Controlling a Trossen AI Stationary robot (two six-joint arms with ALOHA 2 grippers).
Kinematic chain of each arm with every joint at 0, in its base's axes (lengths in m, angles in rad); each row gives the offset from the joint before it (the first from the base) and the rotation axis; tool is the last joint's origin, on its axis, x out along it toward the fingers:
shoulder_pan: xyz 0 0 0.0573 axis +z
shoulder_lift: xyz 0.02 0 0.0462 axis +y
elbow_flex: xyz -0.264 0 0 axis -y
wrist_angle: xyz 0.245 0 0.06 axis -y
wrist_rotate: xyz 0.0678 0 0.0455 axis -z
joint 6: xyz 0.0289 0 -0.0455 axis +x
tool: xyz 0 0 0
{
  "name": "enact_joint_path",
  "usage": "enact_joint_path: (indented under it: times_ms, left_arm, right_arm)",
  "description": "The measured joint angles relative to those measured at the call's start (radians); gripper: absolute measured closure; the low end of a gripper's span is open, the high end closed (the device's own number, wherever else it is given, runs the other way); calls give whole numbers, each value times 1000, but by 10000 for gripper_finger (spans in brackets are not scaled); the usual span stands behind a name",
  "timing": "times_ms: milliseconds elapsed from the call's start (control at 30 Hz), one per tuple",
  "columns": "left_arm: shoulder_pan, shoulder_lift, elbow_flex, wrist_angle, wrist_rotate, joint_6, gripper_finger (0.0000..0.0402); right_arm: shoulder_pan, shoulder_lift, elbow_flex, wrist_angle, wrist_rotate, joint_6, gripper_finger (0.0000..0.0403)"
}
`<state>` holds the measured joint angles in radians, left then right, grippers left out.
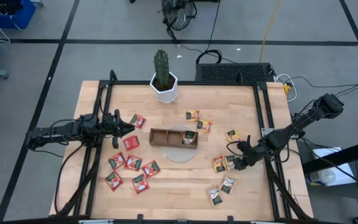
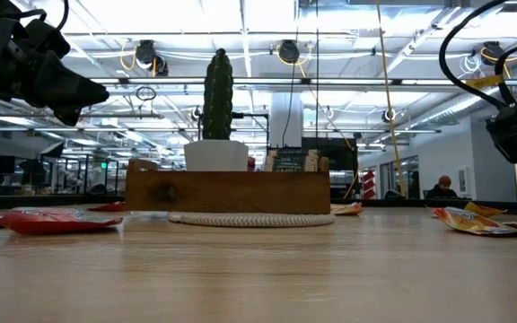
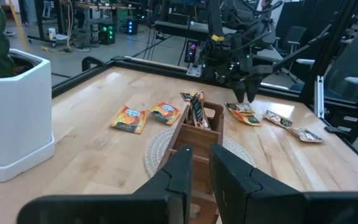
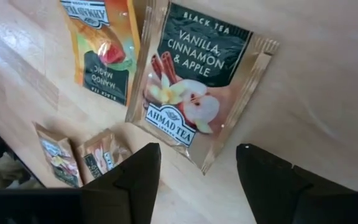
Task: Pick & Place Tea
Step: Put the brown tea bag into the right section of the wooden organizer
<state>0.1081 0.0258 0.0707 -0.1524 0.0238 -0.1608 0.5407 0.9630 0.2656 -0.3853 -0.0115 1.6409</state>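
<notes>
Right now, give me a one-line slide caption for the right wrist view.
Open right gripper poised over a Vanilla, Cinnamon & Apple tea sachet on the wooden table.

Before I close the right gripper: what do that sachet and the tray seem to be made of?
Vanilla sachet: looks like glossy printed foil or film, with crimped, shiny edges. Tray: brown wood, matte; grain and a knot show in the low view.

A sachet (image 4: pixel 199 87) in the right wrist view reads "BLACK TEA", "VANILLA, CINNAMON & APPLE" and "AHMAD TEA", while the orange sachet (image 4: pixel 104 43) beside it carries, upside down, "AHMAD TEA", "MANGO MAGIC" and "BLACK TEA"; other sachets' print is too small to read.
</notes>
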Motion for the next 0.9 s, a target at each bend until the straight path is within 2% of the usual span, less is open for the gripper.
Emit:
enact_joint_path:
  times_ms: [133, 333, 433, 500, 600, 700, 800, 900]
  left_arm:
    - [0, 0, 0, 0, 0, 0, 344]
    - [0, 0, 0, 0, 0, 0, 344]
    - [0, 0, 0, 0, 0, 0, 344]
    - [0, 0, 0, 0, 0, 0, 344]
    - [0, 0, 0, 0, 0, 0, 344]
    - [0, 0, 0, 0, 0, 0, 344]
    - [0, 0, 0, 0, 0, 0, 344]
    - [0, 0, 0, 0, 0, 0, 344]
  right_arm:
    - [0, 0, 56, -16, 22, -16, 226]
    - [-5, 3, 178, -113, 152, -108, 247]
    - [-4, 1, 237, -83, 254, -216, 249]
    - [-4, 0, 260, -17, 376, -351, 248]
    - [-2, 0, 266, 227, 592, -692, 248]
    - [4, 14, 227, 577, 718, -1109, 248]
    - [3, 46, 165, 965, 740, -1469, 248]
    - [-8, 78, 103, 1294, 705, -1673, 248]
